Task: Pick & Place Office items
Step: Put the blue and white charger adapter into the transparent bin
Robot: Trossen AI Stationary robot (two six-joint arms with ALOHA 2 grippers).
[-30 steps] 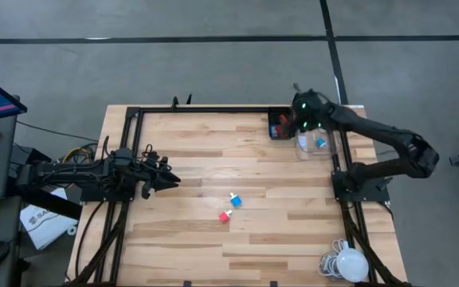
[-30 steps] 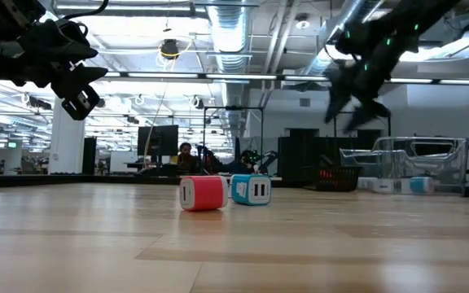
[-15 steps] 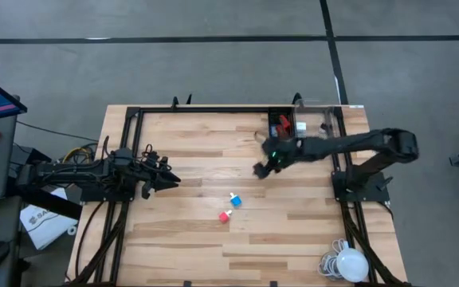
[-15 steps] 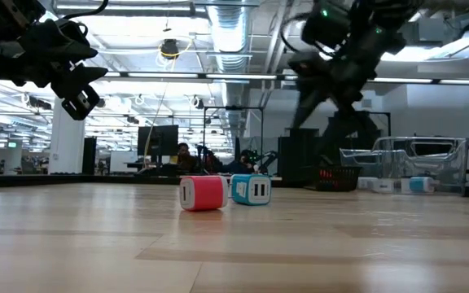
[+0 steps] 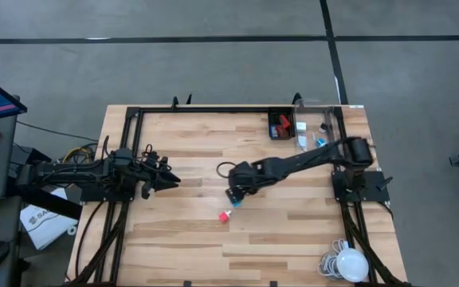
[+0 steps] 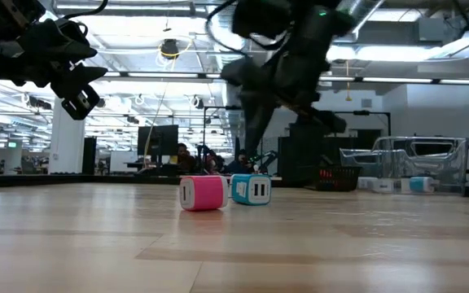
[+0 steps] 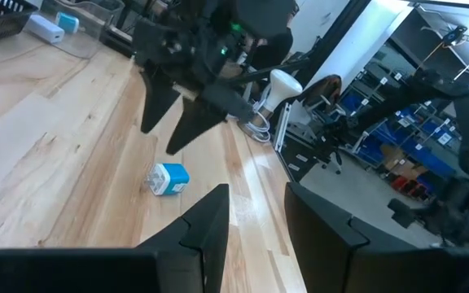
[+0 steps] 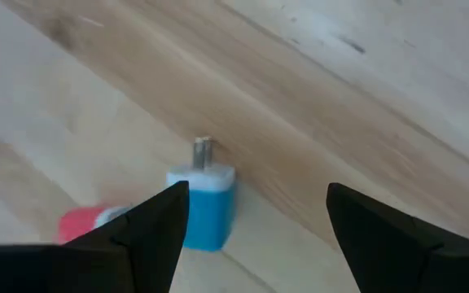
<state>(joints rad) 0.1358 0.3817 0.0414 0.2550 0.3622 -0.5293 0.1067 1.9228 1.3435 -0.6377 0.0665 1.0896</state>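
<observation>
Two office items lie near the table's middle: a light-blue block with metal prongs and a red block, each flat on the wood. My right gripper hovers open just above the blue block, fingers pointing down, touching nothing. In the left wrist view the right gripper stands over the blue block. My left gripper waits open above the table's left side.
A small black tray with red and black pieces and a clear bin with white and blue pieces sit at the far right. A white lamp-like ball with cable lies at the near right corner. Bare wood surrounds the two blocks.
My right gripper has swung from over the black tray at the far right toward the table's middle, moving left and nearer and coming down, and now hangs above the blue block. The two blocks have stayed in place.
</observation>
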